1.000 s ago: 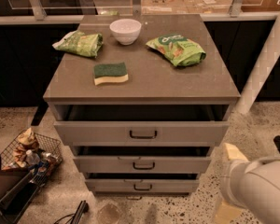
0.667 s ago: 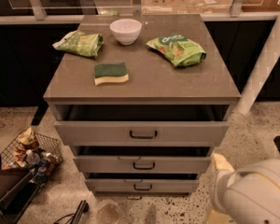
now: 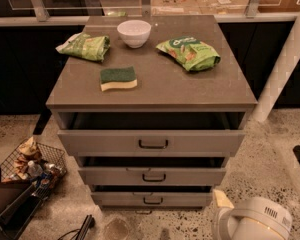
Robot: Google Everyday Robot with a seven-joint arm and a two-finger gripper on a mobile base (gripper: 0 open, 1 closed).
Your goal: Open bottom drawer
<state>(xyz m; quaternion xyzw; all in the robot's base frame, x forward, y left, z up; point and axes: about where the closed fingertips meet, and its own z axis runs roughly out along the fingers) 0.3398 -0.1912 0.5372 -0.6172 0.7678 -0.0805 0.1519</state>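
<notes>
Bottom drawer (image 3: pixel 120 198) sits low centre of the frame, lowest of three grey fronts. Its long axis runs left-right across the frame and its flat front faces the bottom edge, toward us. Its black bar handle (image 3: pixel 153 201) lies horizontal at mid-front. We see a dark gap along its top edge, so it looks slightly out; we can't see inside.

Just above is the middle drawer (image 3: pixel 110 176), wider-looking, also with a dark gap over it. Above that is the top drawer (image 3: pixel 100 143), widest and pulled out, with a dark opening under the countertop (image 3: pixel 190 89).

On the countertop:
- A green-and-yellow sponge (image 3: pixel 118 78), left of centre.
- A white bowl (image 3: pixel 134 33), at the back centre.
- A green bag (image 3: pixel 85 46), left of the bowl.
- A second green bag (image 3: pixel 189 51), to the bowl's right.

Gripper (image 3: pixel 222 199) shows as a pale tip at lower right, just beside the bottom drawer's right end and well apart from the handle. It is open. The white arm (image 3: pixel 255 220) fills the bottom right corner behind it.

A wire basket (image 3: pixel 52 155) of clutter sits on the speckled floor (image 3: pixel 275 154) at lower left. A white post (image 3: pixel 285 69) slants up the right edge.
</notes>
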